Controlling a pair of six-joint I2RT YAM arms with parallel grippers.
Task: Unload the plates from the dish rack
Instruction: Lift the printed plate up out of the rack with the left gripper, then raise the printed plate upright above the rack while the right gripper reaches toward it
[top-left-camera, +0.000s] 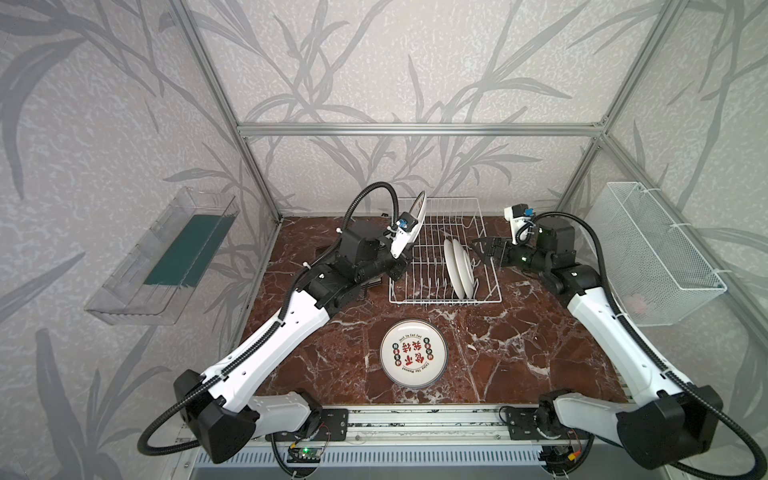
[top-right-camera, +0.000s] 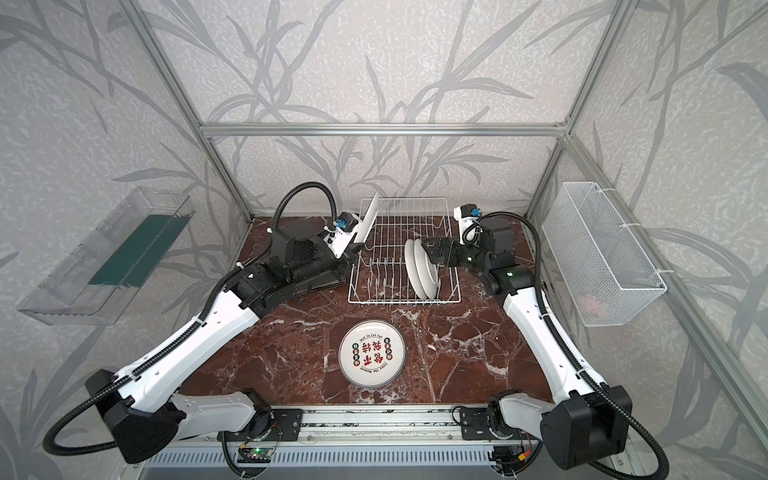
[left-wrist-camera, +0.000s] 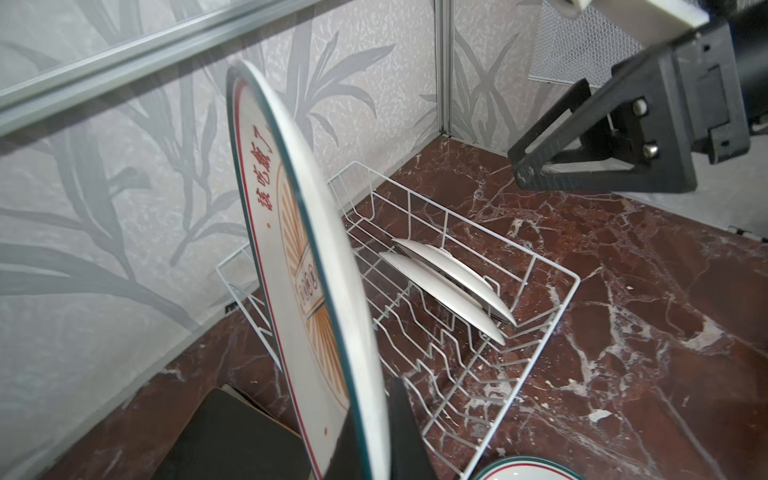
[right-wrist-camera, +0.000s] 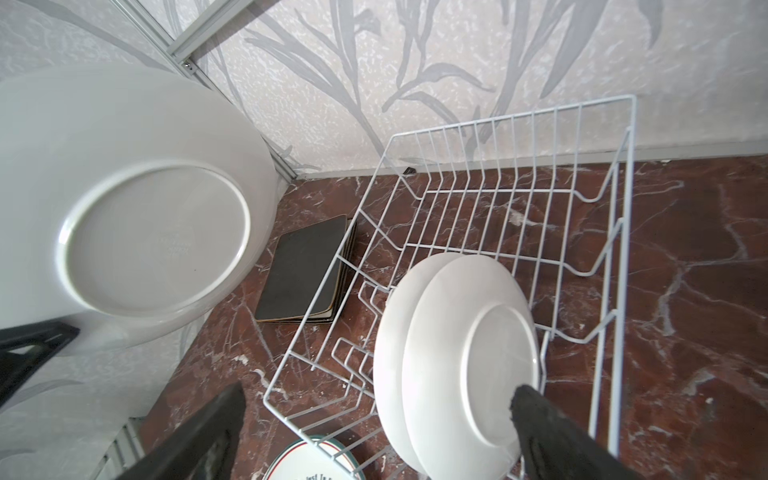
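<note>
While my left gripper (left-wrist-camera: 372, 444) clamps a round plate (top-left-camera: 419, 212) tilted above the far-left corner of the rack (top-left-camera: 419, 302), I see my right gripper (top-left-camera: 478, 251) open wide just right of two racked plates (top-left-camera: 457, 270).

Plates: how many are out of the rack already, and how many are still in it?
Done: one round plate lies on the table, and a stack of square plates sits beside the rack. In hand: the left pincer is shut on a lifted plate beside the rack. Left: two plates stand in the rack, with the open right pincer close by.
</note>
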